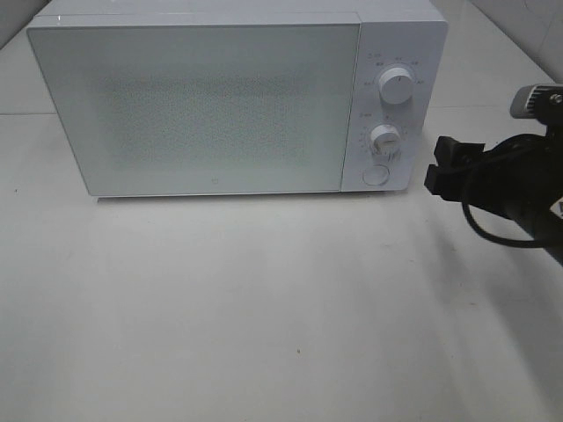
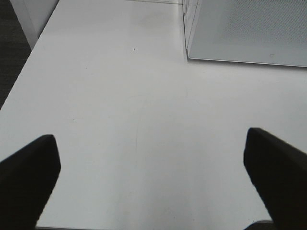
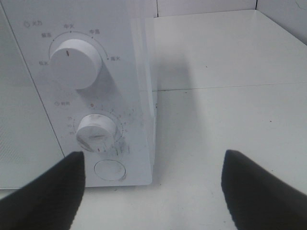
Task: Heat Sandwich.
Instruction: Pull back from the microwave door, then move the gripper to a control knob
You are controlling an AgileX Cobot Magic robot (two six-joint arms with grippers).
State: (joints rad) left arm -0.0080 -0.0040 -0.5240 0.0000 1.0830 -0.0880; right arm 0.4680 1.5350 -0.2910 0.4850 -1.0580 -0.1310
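White microwave, its door speckled with a fine grey dot mesh, top knob white with one dark tick, lower knob white and grey-smudged, pale off-white tabletop all round, and black fingers showing against it.

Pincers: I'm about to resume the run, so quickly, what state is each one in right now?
Left pincer: open, holding nothing.
Right pincer: open, holding nothing, by the microwave.

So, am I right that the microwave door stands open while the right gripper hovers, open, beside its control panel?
Not quite: the microwave door is shut, flush with the front, as the exterior high view shows. The rest holds: the right gripper hovers open beside the control panel.
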